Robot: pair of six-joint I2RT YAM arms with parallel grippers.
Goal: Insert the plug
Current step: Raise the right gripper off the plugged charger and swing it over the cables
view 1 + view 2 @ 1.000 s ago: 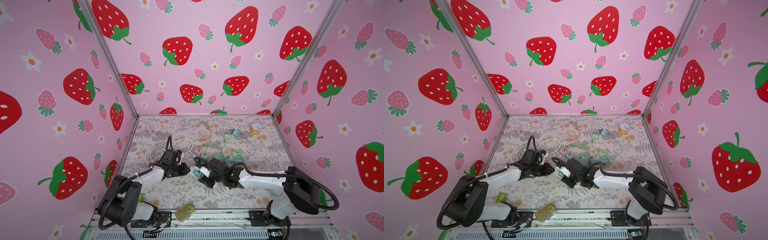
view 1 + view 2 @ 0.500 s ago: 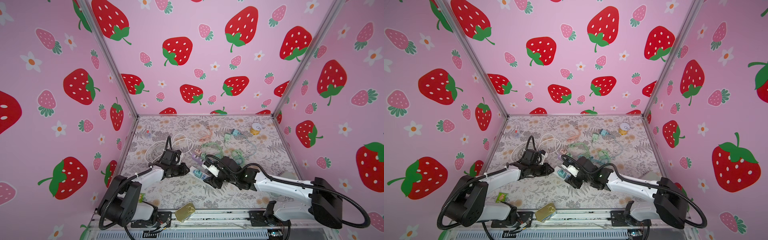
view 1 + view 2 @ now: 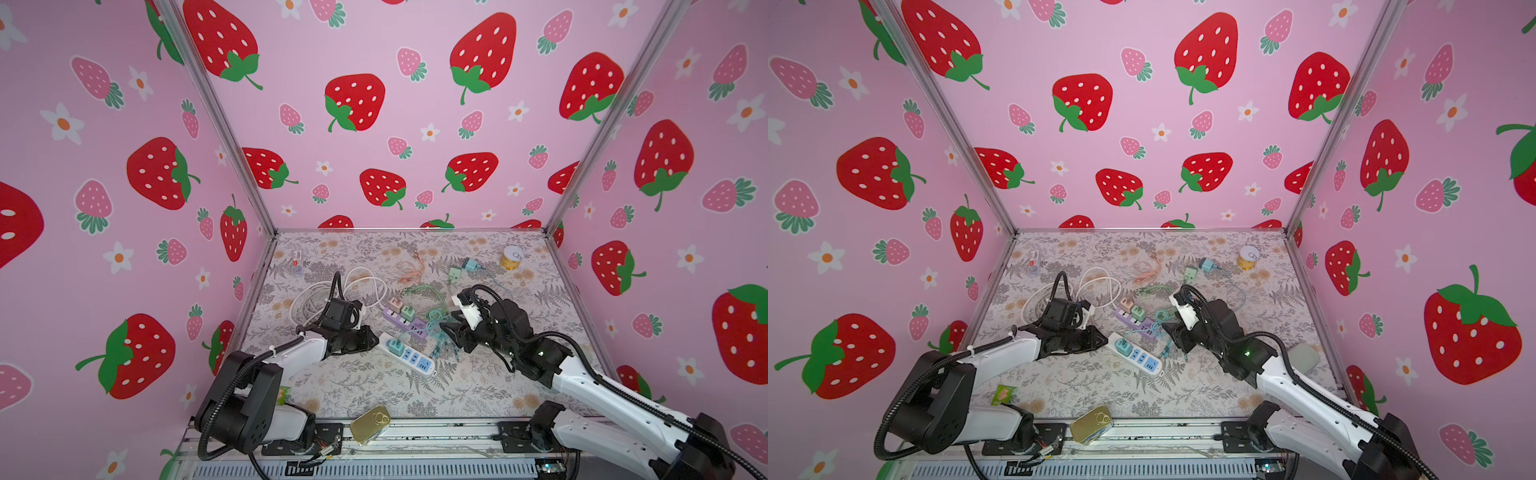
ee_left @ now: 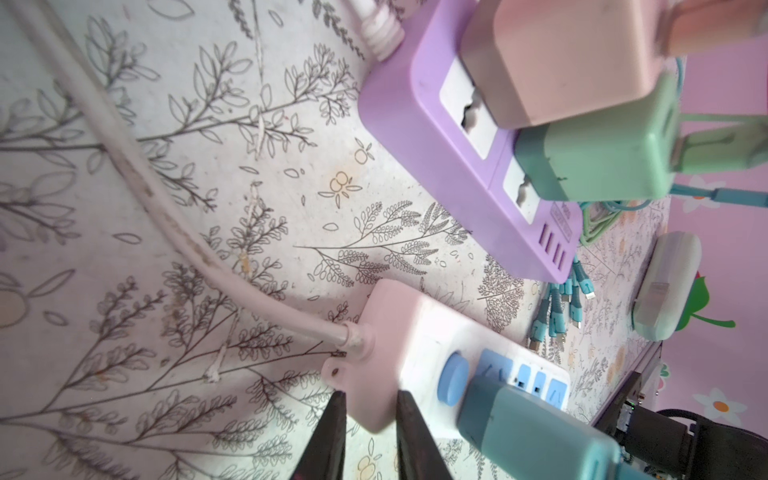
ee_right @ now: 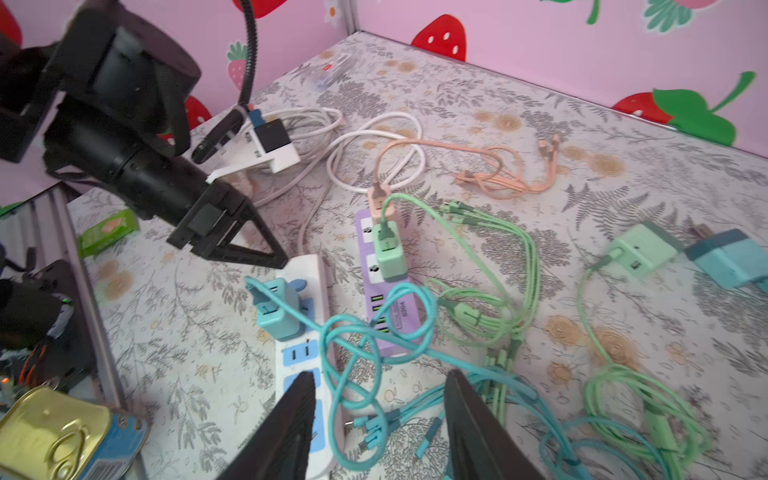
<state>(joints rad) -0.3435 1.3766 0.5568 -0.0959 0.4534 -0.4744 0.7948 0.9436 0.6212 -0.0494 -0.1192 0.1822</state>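
A white power strip with blue sockets lies on the floral mat, also seen in the other top view. A teal plug stands in its socket nearest the left arm, upright in the right wrist view. My left gripper is shut on the cord end of the white power strip, its fingertips pinching the corner. My right gripper hangs open to the right of the strip, above loose teal cables, with nothing between its fingers.
A purple strip with a pink and a green plug lies just behind. Green cables, an orange cable, loose green and blue plugs, a white cord coil, a yellow spool and a tin lie around.
My right gripper has let go of the teal plug and drawn back to the right. The plug stays in the white strip. The left gripper has not moved.
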